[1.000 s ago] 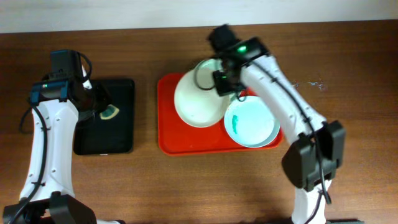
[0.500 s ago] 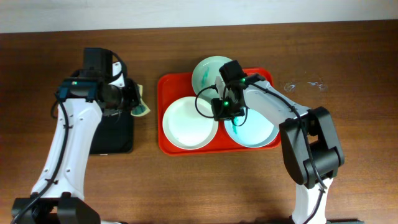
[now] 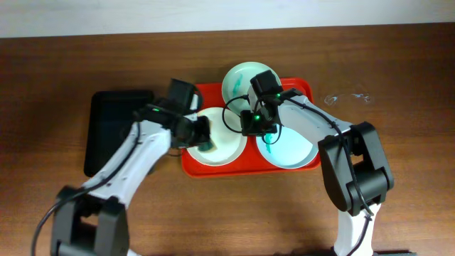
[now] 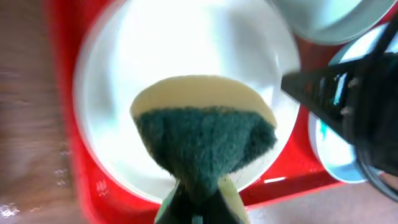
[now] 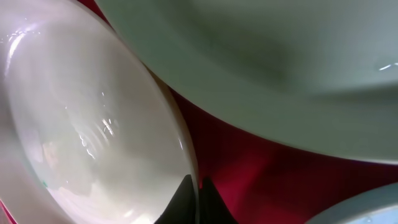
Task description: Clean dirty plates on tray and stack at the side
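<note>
Down on the worktop (image 3: 213, 213), the tray (image 3: 186, 165) sits centre, the narrower tray (image 3: 110, 135) just off at its 9 o'clock. Inside: left plate (image 3: 226, 142) at 8 o'clock, right plate (image 3: 288, 149) at 4, rear plate (image 3: 238, 80) at 12, overhanging the far rim. A sponge (image 3: 206, 144) sits over the left plate

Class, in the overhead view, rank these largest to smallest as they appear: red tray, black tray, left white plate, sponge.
1. red tray
2. black tray
3. white plate
4. sponge, clearly smallest

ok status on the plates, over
left claw shut on green-and-yellow sponge over white round plate in red plastic tray. right claw shut on that plate's rim. teal-smeared pale blue plate alongside.
</note>
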Controlling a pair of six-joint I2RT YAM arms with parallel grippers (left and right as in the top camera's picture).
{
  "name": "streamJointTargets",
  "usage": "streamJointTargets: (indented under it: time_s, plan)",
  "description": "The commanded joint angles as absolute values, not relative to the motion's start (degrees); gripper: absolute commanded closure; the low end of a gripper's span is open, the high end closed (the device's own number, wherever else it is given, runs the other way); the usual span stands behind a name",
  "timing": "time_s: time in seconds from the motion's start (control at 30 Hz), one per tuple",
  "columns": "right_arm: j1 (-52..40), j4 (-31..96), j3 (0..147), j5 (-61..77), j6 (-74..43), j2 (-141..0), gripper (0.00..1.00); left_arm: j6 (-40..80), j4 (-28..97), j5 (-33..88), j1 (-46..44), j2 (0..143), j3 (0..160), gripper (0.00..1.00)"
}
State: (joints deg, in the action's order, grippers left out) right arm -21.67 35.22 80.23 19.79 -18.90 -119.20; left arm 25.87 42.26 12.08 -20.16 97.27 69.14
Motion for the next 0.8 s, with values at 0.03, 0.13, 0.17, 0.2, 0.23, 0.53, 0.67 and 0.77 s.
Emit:
streamJointTargets:
  time_s: [0.03, 0.13, 0.17, 0.2, 0.23, 0.53, 0.67, 0.77]
  plan:
    - [-21.8, 35.1, 79.2, 17.3, -20.3, -118.7, 0.96, 29.3, 34.1, 12.2, -23.4, 103.1, 66.5, 1.00]
    - [-21.8, 35.1, 79.2, 17.3, -20.3, -118.7, 0.96, 29.3, 33.6, 10.8, -23.5, 106.1, 66.5, 1.00]
    - [-21.8, 35.1, 79.2, 17.3, -20.3, -118.7, 0.96, 29.3, 34.2, 9.0, -23.5, 107.0, 66.5, 1.00]
    - [-21.8, 35.1, 79.2, 17.3, -20.3, -118.7, 0.96, 29.3, 34.9, 6.2, -23.5, 107.7, 66.5, 1.00]
    - [-21.8, 35.1, 79.2, 17.3, -20.3, -118.7, 0.96, 29.3, 35.6, 2.9, -23.5, 108.4, 66.4, 1.00]
    - [-21.8, 35.1, 79.2, 17.3, -20.3, -118.7, 0.96, 29.3, 40.0, -26.8, -23.5, 109.7, 66.4, 1.00]
    - [-21.8, 35.1, 79.2, 17.4, -19.8, -118.7, 0.96, 29.3, 40.2, -32.5, -23.5, 109.1, 67.4, 1.00]
    - [-22.2, 35.0, 79.2, 17.3, -16.3, -118.7, 0.96, 29.3, 40.9, -32.4, -23.5, 108.0, 69.7, 1.00]
